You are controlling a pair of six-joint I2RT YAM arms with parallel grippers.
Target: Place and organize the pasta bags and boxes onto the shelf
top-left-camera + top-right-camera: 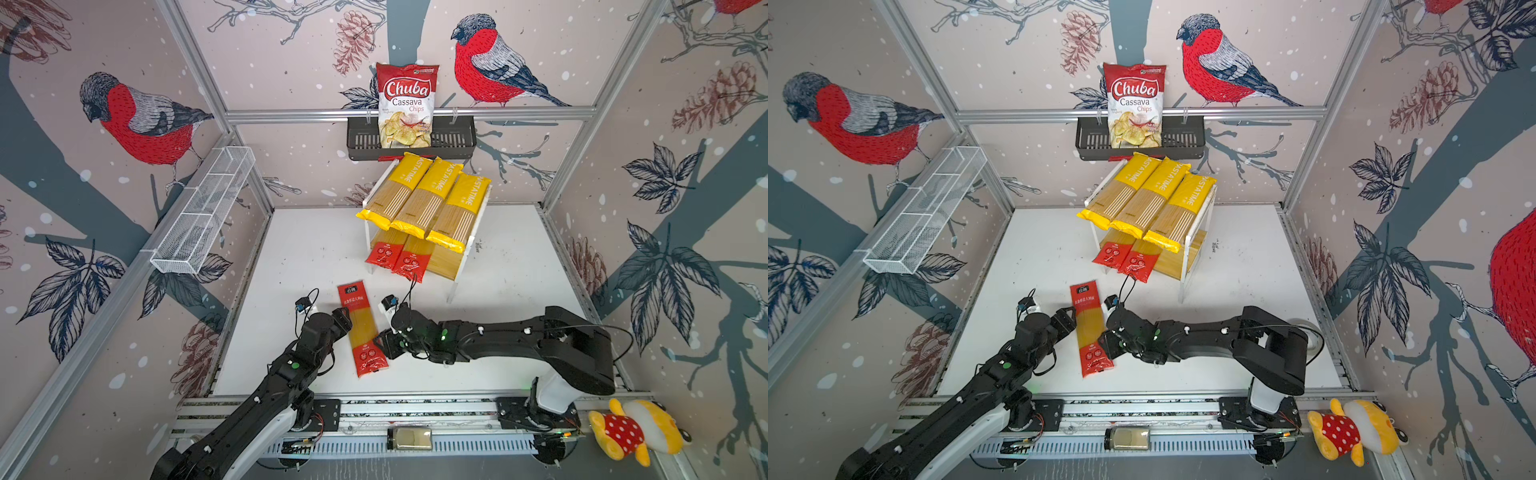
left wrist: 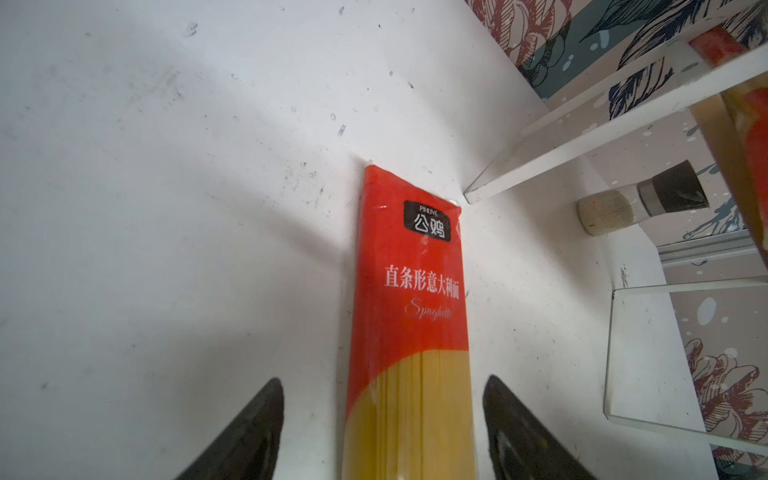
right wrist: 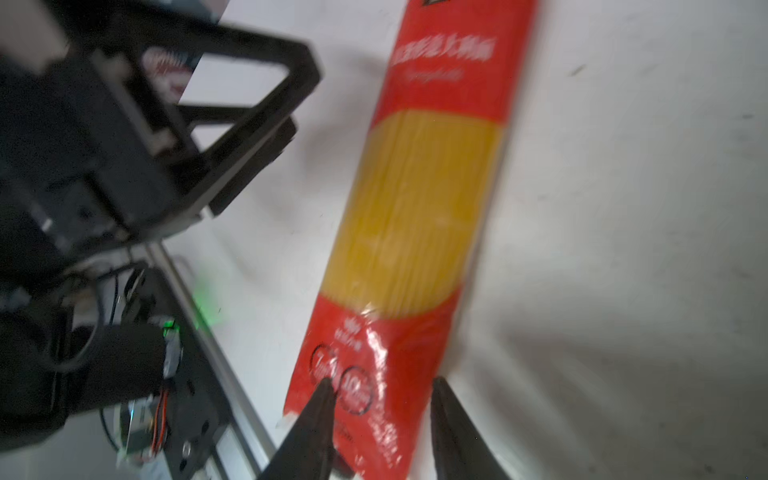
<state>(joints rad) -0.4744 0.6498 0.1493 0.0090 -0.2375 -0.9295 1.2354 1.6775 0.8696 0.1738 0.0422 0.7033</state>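
One red pack (image 1: 363, 328) of spaghetti with a clear middle lies flat on the white table, also visible as the red pack (image 1: 1091, 332). My left gripper (image 1: 347, 321) hovers at its middle, open; in the left wrist view the left gripper (image 2: 382, 384) has a finger on each side of the pack (image 2: 409, 316), clear of it. My right gripper (image 1: 384, 345) is at the pack's near red end (image 3: 374, 365), jaws apart, one fingertip (image 3: 326, 386) over the wrap. The shelf (image 1: 457, 276) holds three yellow bags (image 1: 424, 199) on top and two red packs (image 1: 399, 255) below.
A Chuba chips bag (image 1: 405, 106) stands in the black wall basket (image 1: 453, 143). A white wire mesh tray (image 1: 203, 212) hangs on the left wall. A plush toy (image 1: 636, 432) lies past the front rail. A jar with a dark cap lies behind the shelf's white leg (image 2: 582, 137).
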